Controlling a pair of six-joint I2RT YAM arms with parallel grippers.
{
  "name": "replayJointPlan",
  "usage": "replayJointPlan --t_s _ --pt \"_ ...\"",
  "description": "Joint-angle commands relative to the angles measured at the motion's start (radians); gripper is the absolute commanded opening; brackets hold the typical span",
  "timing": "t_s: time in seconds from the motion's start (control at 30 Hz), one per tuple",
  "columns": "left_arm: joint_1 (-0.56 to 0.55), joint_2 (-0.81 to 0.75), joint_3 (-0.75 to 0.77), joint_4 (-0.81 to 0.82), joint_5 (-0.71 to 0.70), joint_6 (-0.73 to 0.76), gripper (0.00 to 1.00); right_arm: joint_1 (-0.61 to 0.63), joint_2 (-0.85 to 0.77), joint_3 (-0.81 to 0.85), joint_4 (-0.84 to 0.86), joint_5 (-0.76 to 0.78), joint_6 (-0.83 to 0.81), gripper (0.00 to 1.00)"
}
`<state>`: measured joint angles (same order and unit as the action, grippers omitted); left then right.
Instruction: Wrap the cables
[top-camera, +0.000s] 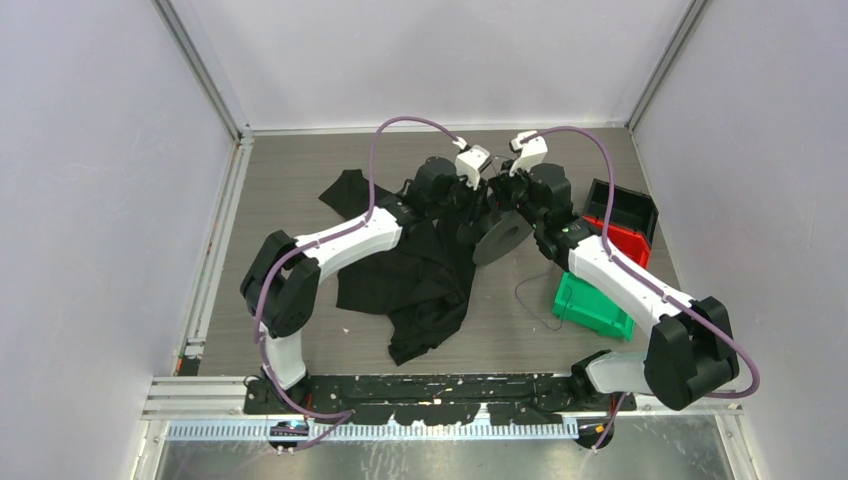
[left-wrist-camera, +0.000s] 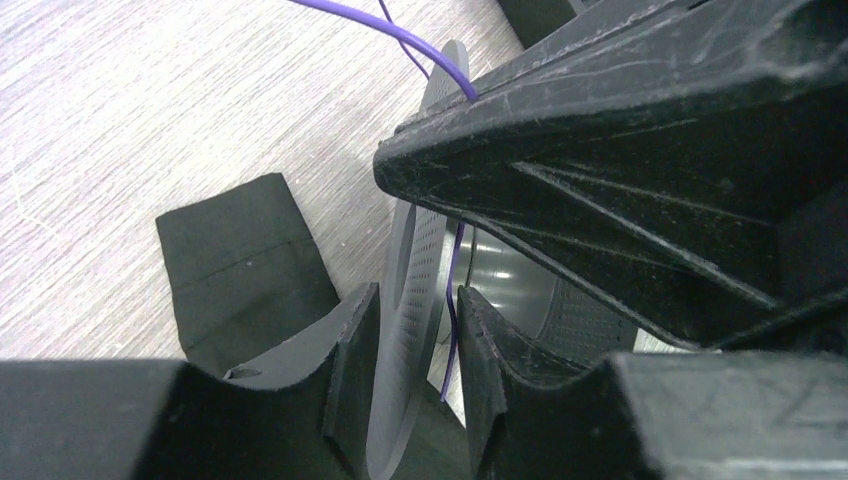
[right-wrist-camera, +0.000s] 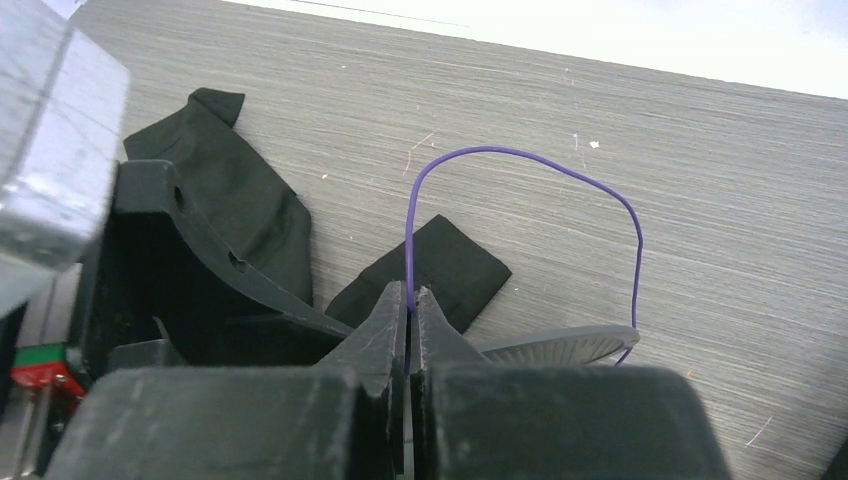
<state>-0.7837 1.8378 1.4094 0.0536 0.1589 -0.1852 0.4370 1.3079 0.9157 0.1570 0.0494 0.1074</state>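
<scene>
- Both arms reach mid-table, meeting over the spool (top-camera: 503, 238).
- Right gripper (right-wrist-camera: 410, 305) pinches the purple cable (right-wrist-camera: 520, 155), arcing to the flange.
- Left wrist alone shows left gripper (left-wrist-camera: 418, 320) released, straddling that flange.

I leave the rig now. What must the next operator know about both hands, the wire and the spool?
Right hand: shut on the thin purple wire, beside the grey spool.
Left hand: jaws straddle the spool flange and the wire; grip unclear.
Wire: loops from the right hand to the flange; a loose length lies on the table near the green bin.
Done: hub looks almost bare.
To do: wind the loose wire on.
</scene>
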Motion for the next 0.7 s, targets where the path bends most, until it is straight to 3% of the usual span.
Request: replayJointPlan --t_s 0.0,0.13,0.33,0.47,0.5,0.6,0.67 --pt "0.003 0.017 0.061 0.019 0.022 0.03 0.35 0.006 -0.004 0.014 0.045 -0.007 0.001 0.0" --pt "0.003 0.015 0.057 0.023 0.023 0.031 0.3 0.006 -0.003 0.014 0.041 -0.007 0.001 0.0" --pt "0.003 0.012 0.056 0.019 0.005 0.032 0.01 0.006 -0.005 0.008 0.041 -0.008 0.005 0.0" --pt "0.003 0.004 0.054 0.014 -0.005 0.032 0.01 0.005 -0.016 0.0 0.042 0.01 0.014 0.02" --pt "0.003 0.001 0.054 0.011 -0.009 0.032 0.01 0.006 -0.021 -0.001 0.039 0.017 0.018 0.09" --pt "0.008 -0.016 0.053 -0.002 -0.013 0.027 0.01 0.006 -0.046 0.001 0.016 0.047 0.026 0.43" --pt "0.016 -0.032 0.052 -0.014 -0.012 0.014 0.01 0.006 -0.082 0.004 -0.013 0.075 0.035 0.57"
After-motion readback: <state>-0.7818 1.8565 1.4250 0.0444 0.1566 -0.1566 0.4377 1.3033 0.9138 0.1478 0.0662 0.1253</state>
